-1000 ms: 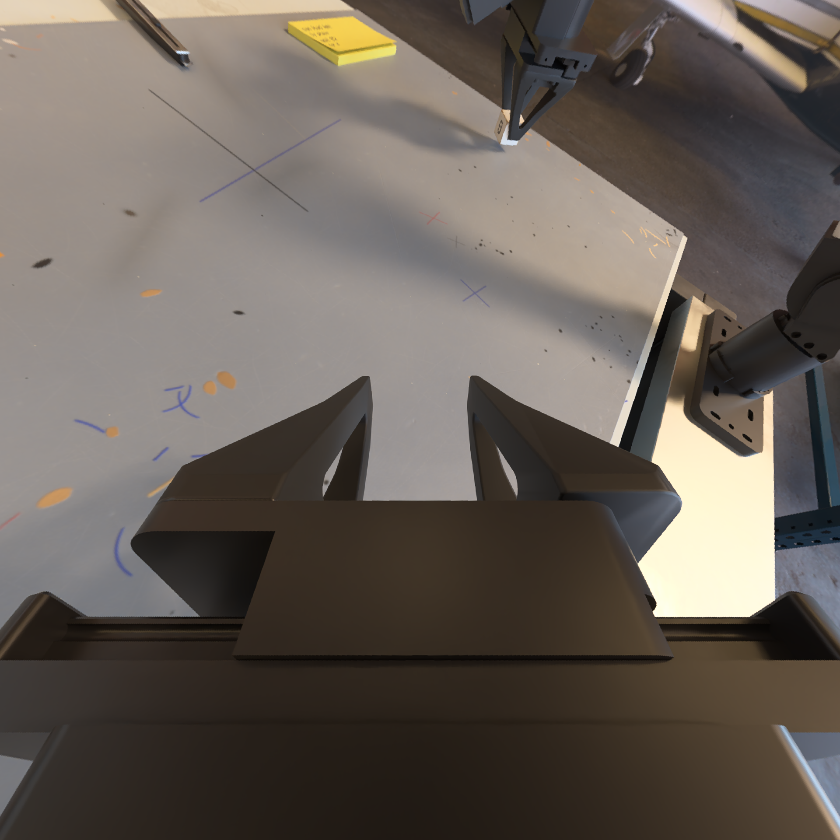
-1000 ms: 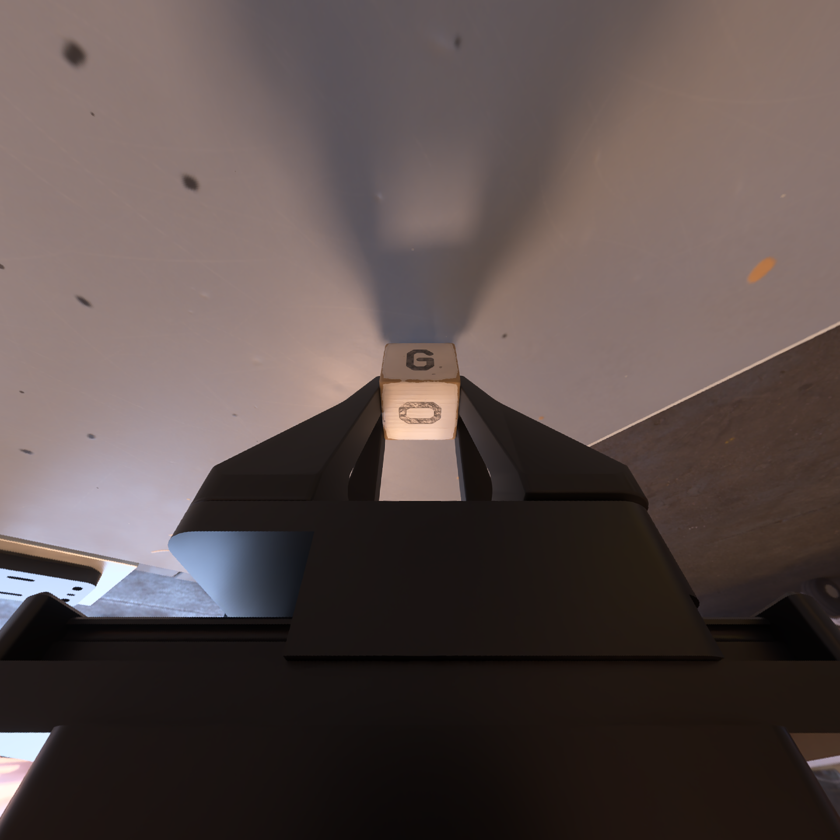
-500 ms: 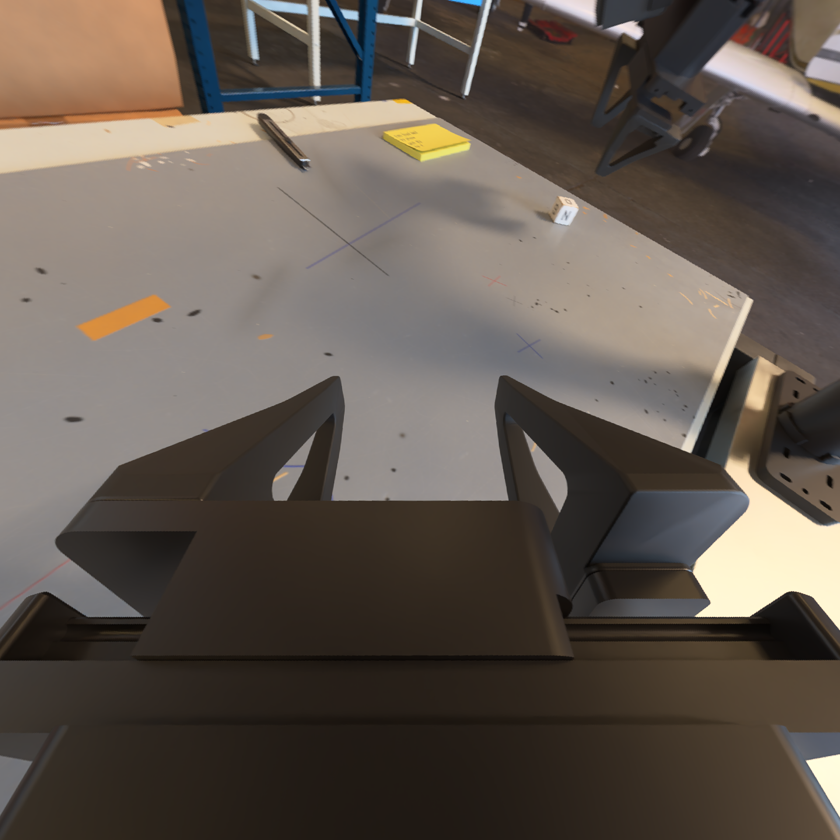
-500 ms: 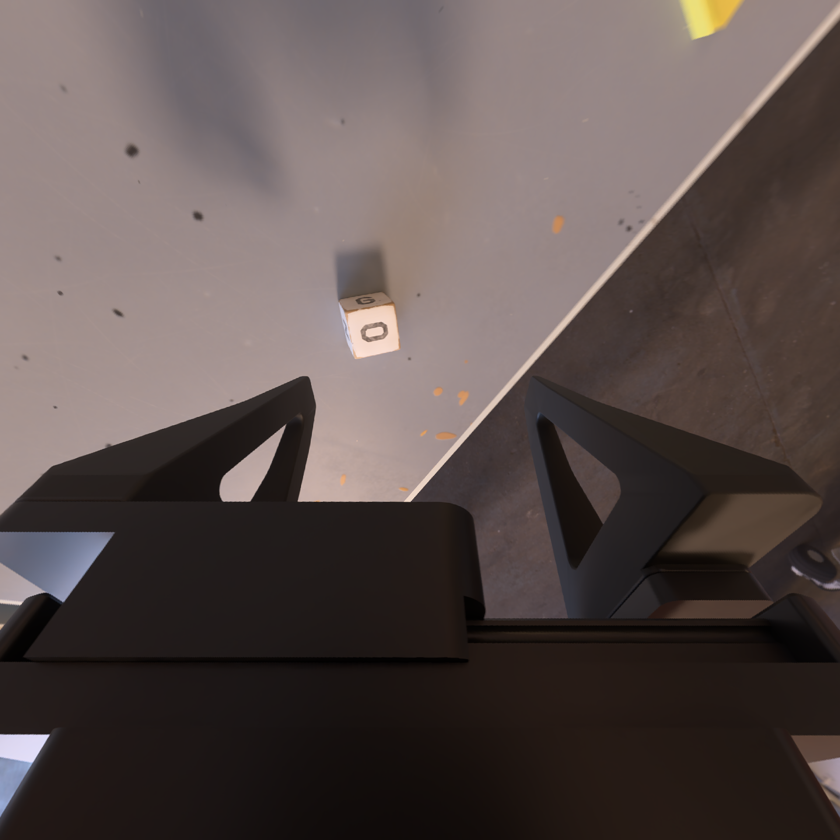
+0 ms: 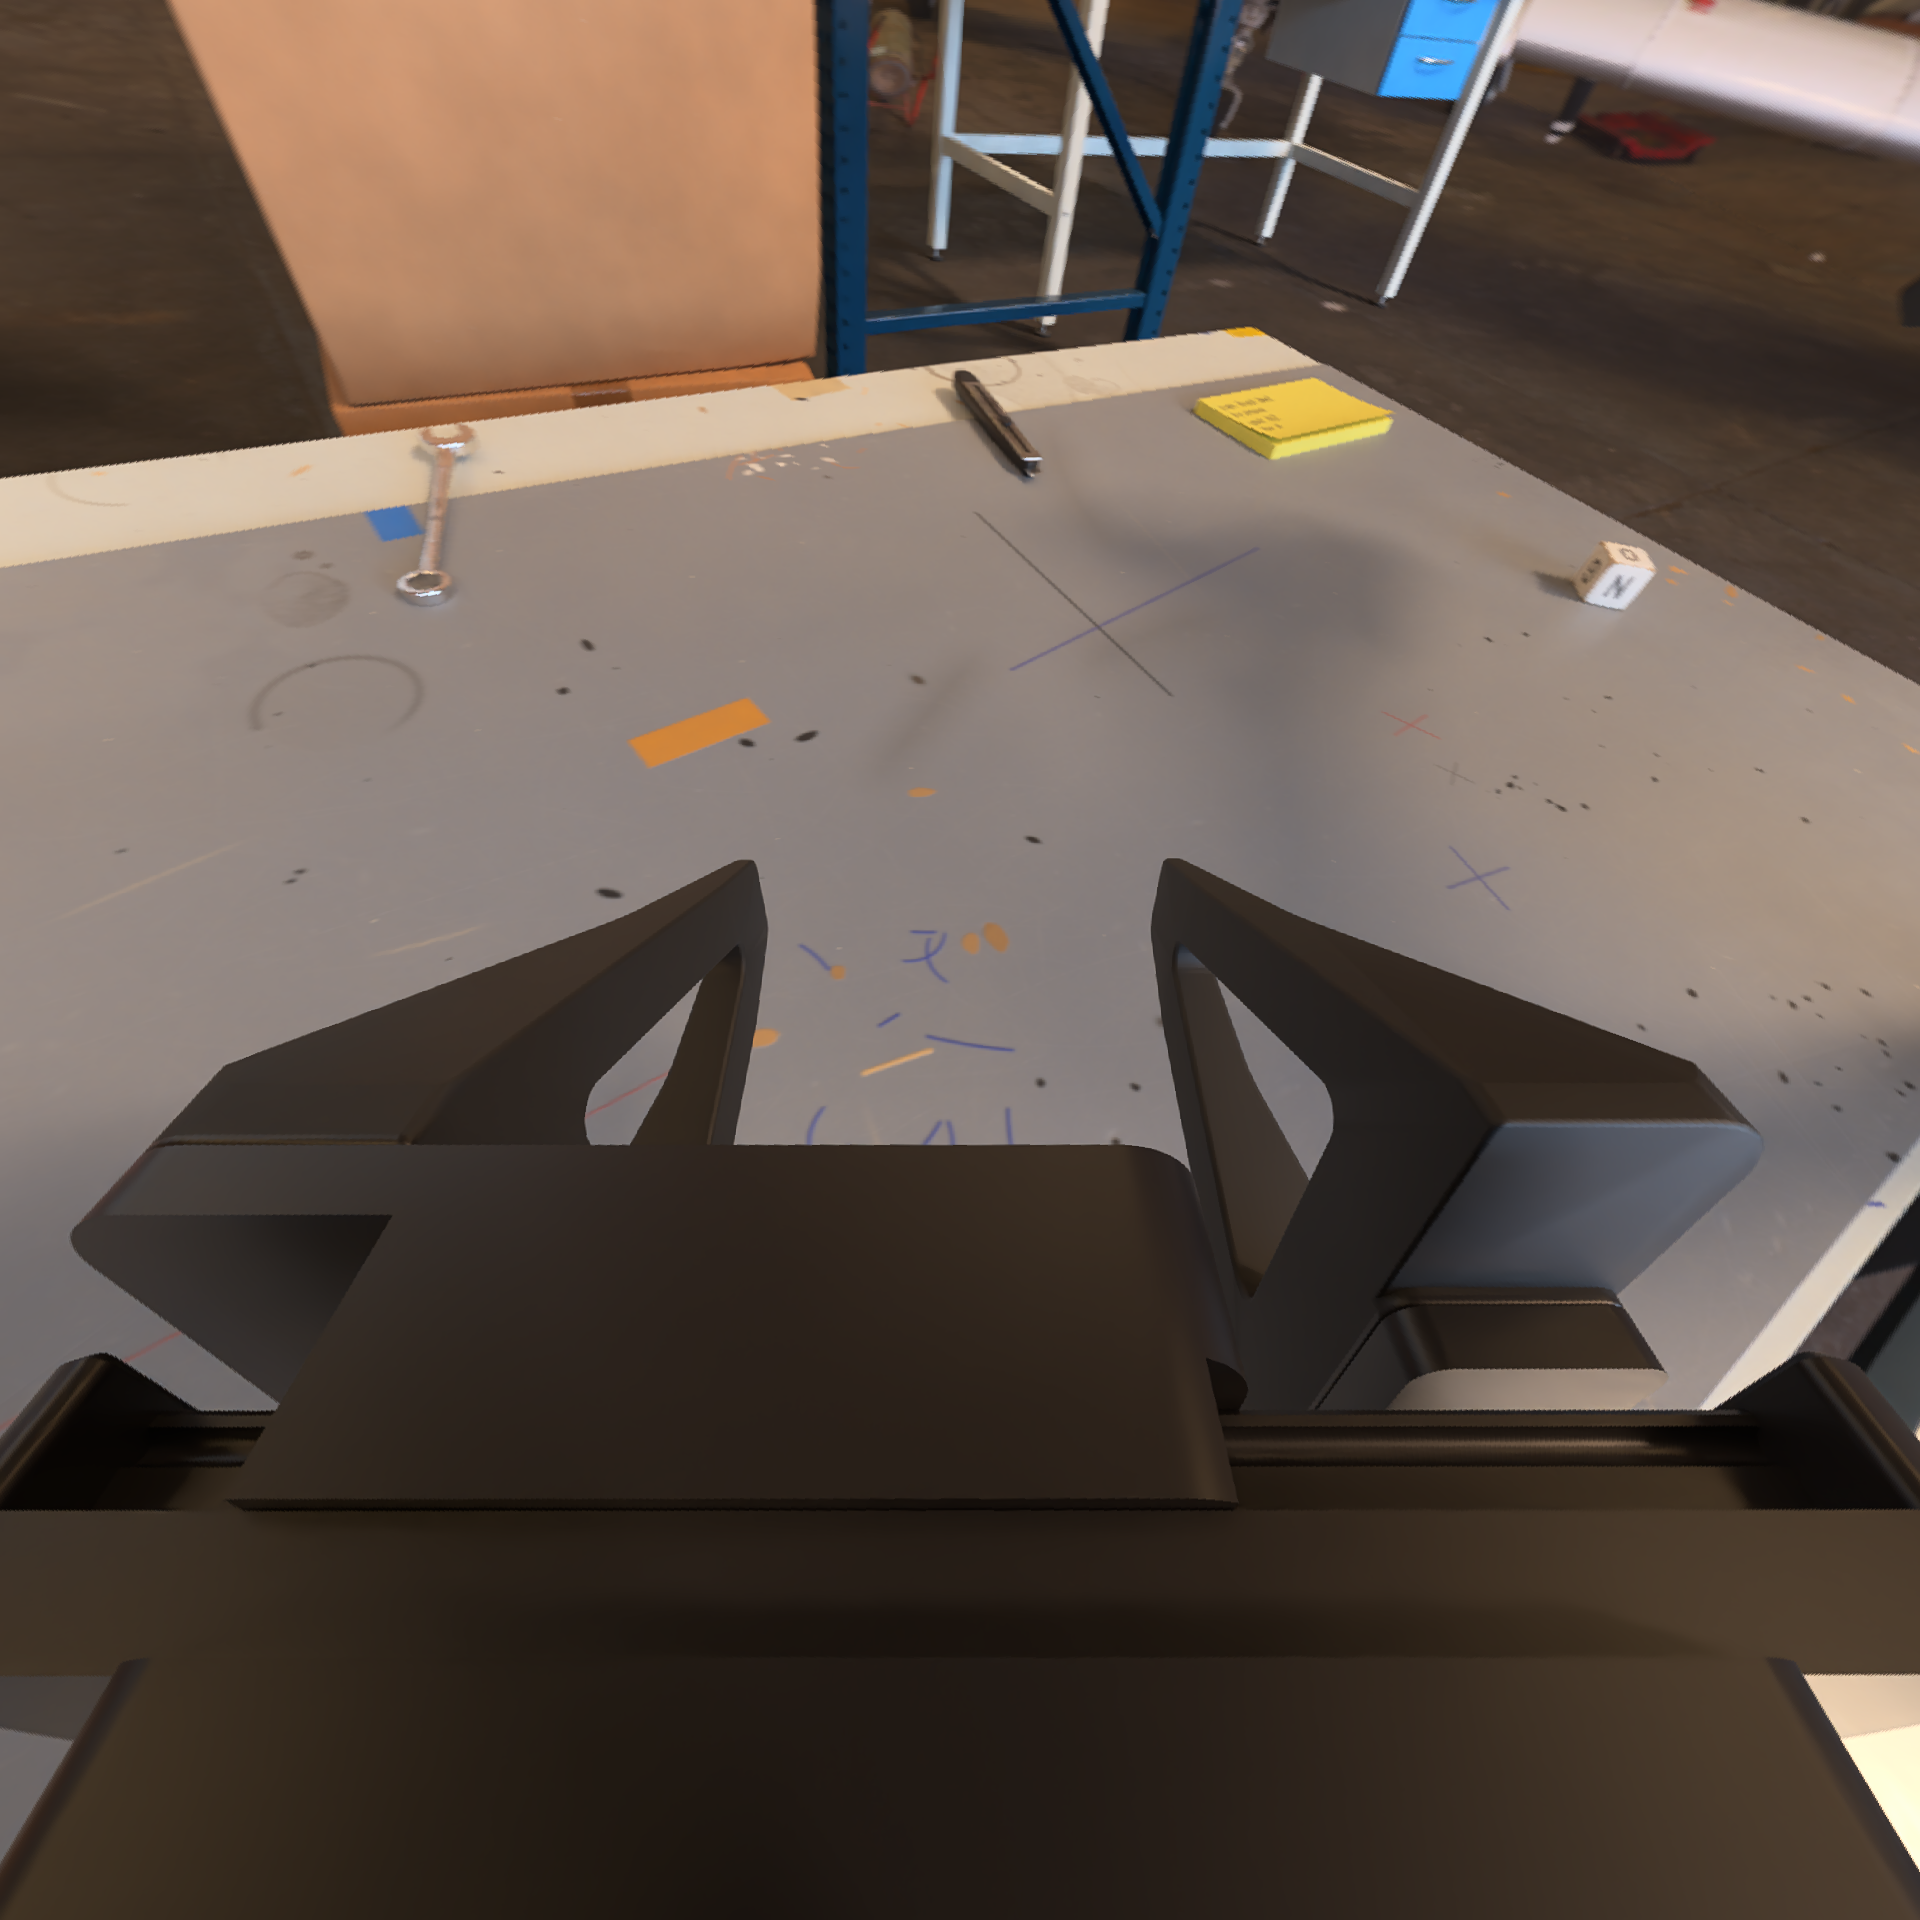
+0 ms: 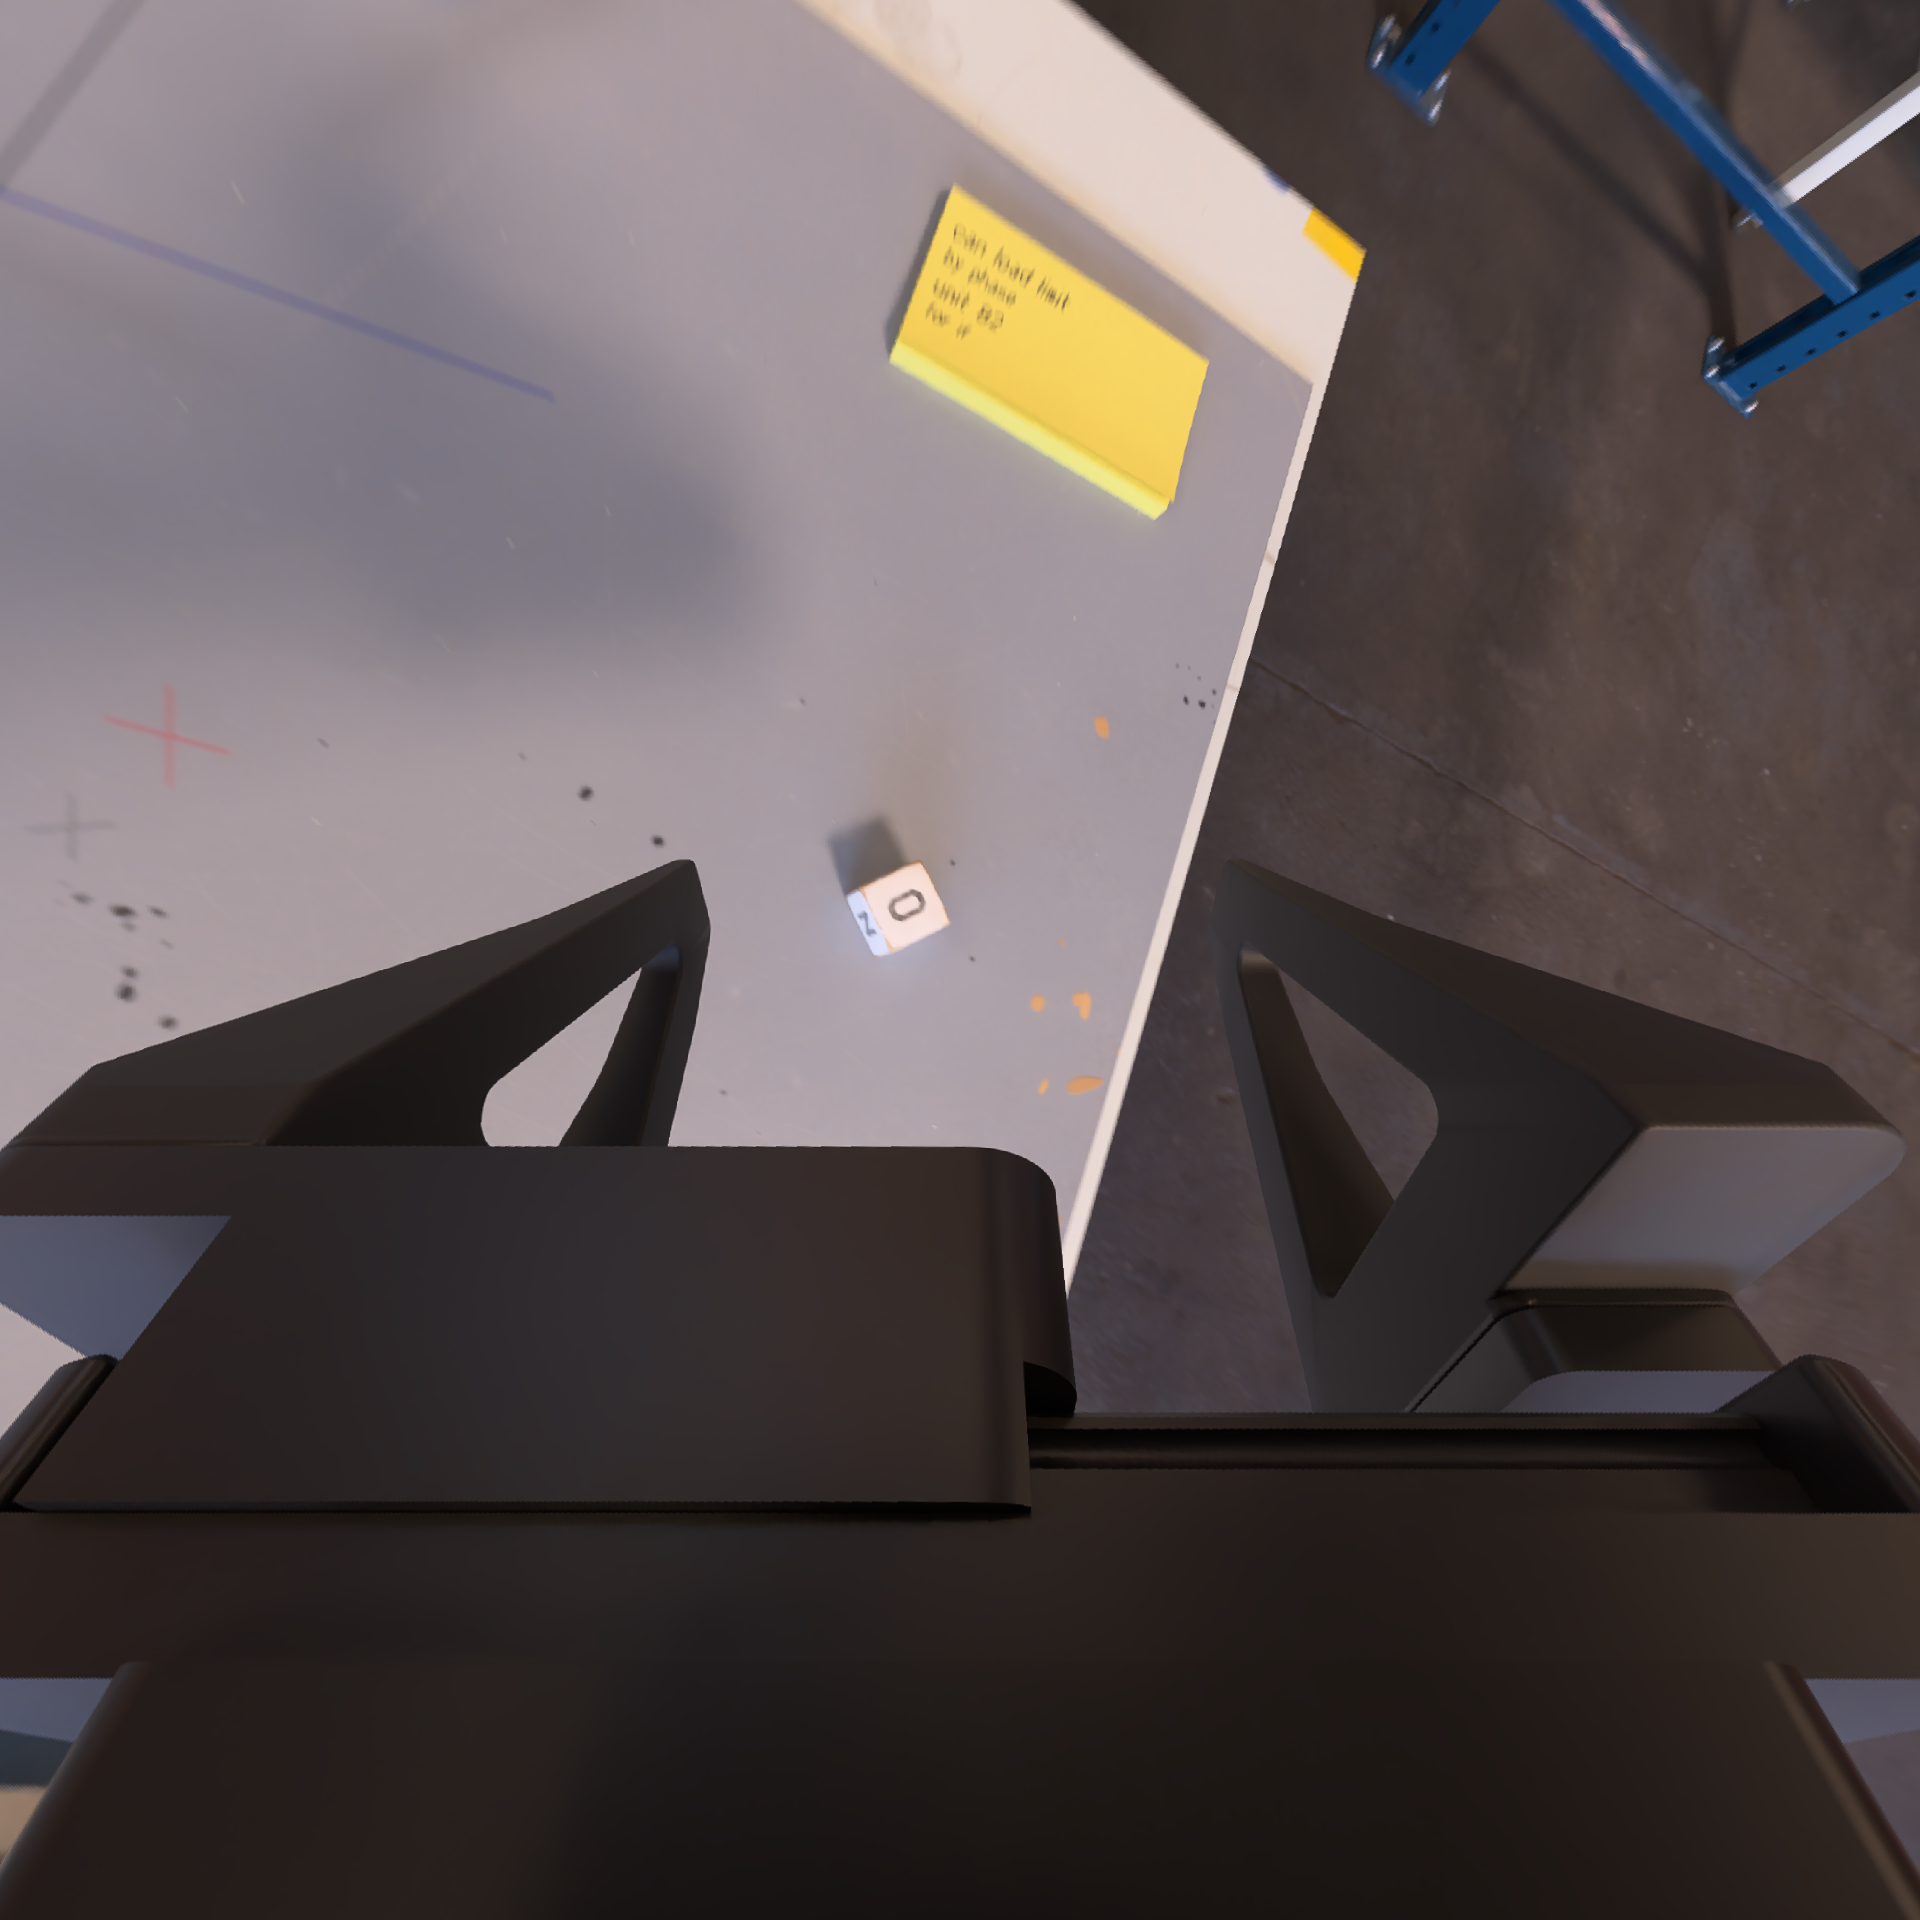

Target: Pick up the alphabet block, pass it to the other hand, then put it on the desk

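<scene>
— What are your fingers doing?
— Your right gripper (image 6: 961,883) has its fingers spread wide, holding nothing; your left gripper (image 5: 956,883) is likewise parted and empty.

— And the alphabet block (image 6: 899,909)?
— It sits free on the table (image 6: 416,623) near the right edge, below your right fingers, a yellow sticky-note pad (image 6: 1049,348) beyond it. From the left you see a pen (image 5: 997,421) and a wrench (image 5: 434,514) at the far edge.

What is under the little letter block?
Only the grey desk. The alphabet block sits flat on it near the edge, with its dark shadow beside it. The face pressed against the desk is covered, so it cannot be seen.
</scene>
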Robot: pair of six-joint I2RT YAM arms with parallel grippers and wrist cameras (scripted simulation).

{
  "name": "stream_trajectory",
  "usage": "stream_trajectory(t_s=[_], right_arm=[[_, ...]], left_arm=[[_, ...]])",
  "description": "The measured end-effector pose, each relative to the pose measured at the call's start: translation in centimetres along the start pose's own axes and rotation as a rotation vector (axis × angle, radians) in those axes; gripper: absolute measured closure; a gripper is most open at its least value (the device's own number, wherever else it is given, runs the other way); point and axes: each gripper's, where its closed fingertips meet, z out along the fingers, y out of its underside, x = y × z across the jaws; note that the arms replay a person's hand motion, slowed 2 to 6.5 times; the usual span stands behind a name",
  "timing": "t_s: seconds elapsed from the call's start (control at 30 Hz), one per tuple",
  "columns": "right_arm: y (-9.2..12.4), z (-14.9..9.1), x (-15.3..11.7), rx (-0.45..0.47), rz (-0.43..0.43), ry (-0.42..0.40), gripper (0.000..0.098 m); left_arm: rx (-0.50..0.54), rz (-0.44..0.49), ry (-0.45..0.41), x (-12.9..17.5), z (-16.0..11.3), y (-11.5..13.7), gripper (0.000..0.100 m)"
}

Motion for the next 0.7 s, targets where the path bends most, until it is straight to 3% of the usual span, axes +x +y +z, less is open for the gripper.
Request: stream_trajectory(t_s=[0.33,0.7], right_arm=[[1.0,-3.0,-2.6,0.248,0.272,0.011,0.0146],[5.0,-2.8,-6.1,0.304,0.456,0.005,0.0104]], left_arm=[[0.037,-0.072,-0.126,-3.7,-2.9,-0.7,0.037],[0.056,-0.209,-0.212,-6.9,-6.2,-0.4,0.036]])
